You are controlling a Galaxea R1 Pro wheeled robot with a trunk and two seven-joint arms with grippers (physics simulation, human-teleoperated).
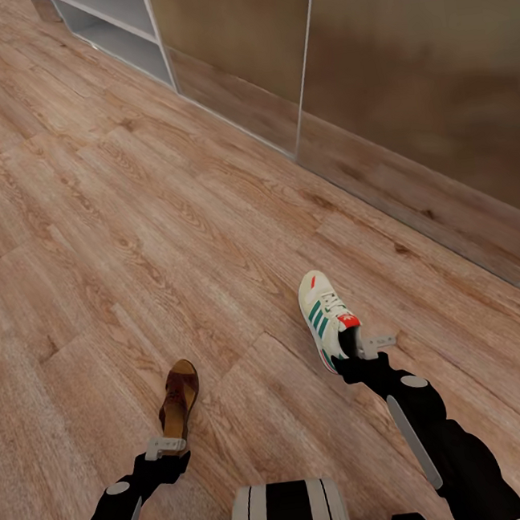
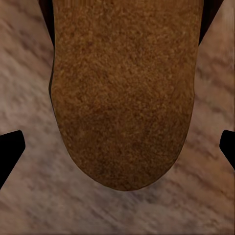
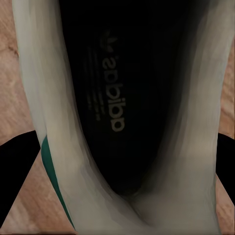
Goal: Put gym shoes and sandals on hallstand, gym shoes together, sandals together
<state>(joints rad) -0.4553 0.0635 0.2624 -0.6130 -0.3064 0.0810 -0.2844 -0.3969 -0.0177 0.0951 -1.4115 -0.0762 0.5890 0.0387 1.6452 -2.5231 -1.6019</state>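
Left fingers are open around a sandal's heel; right fingers grip a sneaker. Grip the sandal, then carry both level toward the far-left rack.

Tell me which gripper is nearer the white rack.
Right. The right gripper holds the cream green-striped sneaker closer to the white rack; the left gripper is farther back.

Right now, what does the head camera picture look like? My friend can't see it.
Two black robot arms reach over a wooden floor: the left gripper is open over a brown sandal, the right gripper holds a white sneaker with green stripes. A pale shelf stands far off.
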